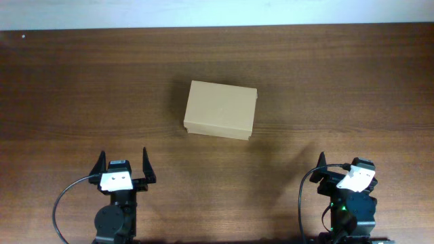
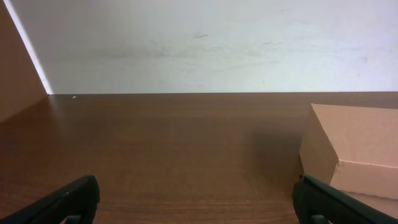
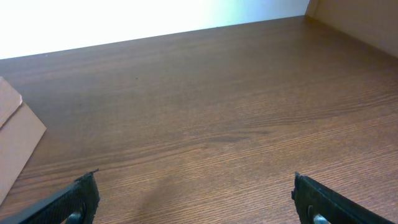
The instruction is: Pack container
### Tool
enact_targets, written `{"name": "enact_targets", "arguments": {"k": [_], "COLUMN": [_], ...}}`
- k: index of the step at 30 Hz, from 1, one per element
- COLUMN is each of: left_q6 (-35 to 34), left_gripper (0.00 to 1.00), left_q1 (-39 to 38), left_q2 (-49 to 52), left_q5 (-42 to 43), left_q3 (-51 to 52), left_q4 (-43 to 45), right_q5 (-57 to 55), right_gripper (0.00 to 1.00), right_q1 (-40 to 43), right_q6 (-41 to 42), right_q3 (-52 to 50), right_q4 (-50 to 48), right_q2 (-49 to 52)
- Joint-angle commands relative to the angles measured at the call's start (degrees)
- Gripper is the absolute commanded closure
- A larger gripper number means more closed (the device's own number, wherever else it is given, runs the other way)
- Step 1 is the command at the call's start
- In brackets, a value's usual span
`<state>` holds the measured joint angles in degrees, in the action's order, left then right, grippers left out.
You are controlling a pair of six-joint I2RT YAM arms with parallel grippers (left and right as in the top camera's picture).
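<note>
Small rectangular container of tan-brown cardboard: matte, plain, unmarked, crisp-edged, flap lid down flat. Lying around the middle of the desk, somewhat nearer the far edge than the near one, turned slightly askew to the desk's edges, touching nothing but the wood. At the right rim of the left wrist view, a pale top face over a darker side with a seam line. At the left rim of the right wrist view, one corner only.

Left gripper by the near edge, toward the near-left corner, pointing at the far edge. Black fingers spread wide in a V, released, grasping nothing, well apart from the container. White housing behind the fingers, black cable looping off to the left.

Right gripper by the near edge, toward the near-right corner, angled a little off straight. Likewise released, with dark fingers far apart at the two lower corners of its wrist view and bare wood between them.

Desk of dark brown wood, with fine straight grain running left to right and a faint sheen. Beyond the far edge, a white wall, lightly scuffed.
</note>
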<state>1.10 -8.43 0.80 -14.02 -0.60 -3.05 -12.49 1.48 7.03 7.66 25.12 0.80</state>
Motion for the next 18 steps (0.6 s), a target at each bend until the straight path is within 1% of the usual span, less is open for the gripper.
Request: {"name": "enact_targets", "arguments": {"k": [1, 18], "left_q6": [0.7, 0.7], "left_gripper": [0.0, 0.0], "left_q1": [0.3, 0.3], "left_q2": [-0.5, -0.5], "left_q5": [-0.8, -0.8], "left_q3": [0.1, 0.1], "left_q4": [-0.2, -0.2], "right_q5": [0.3, 0.3], "right_gripper": [0.01, 0.01], "right_q1": [0.4, 0.4], "right_q6": [-0.4, -0.4], "right_q3": [-0.4, -0.4], "right_q4": [-0.1, -0.1], "right_q2": [-0.7, -0.7]}}
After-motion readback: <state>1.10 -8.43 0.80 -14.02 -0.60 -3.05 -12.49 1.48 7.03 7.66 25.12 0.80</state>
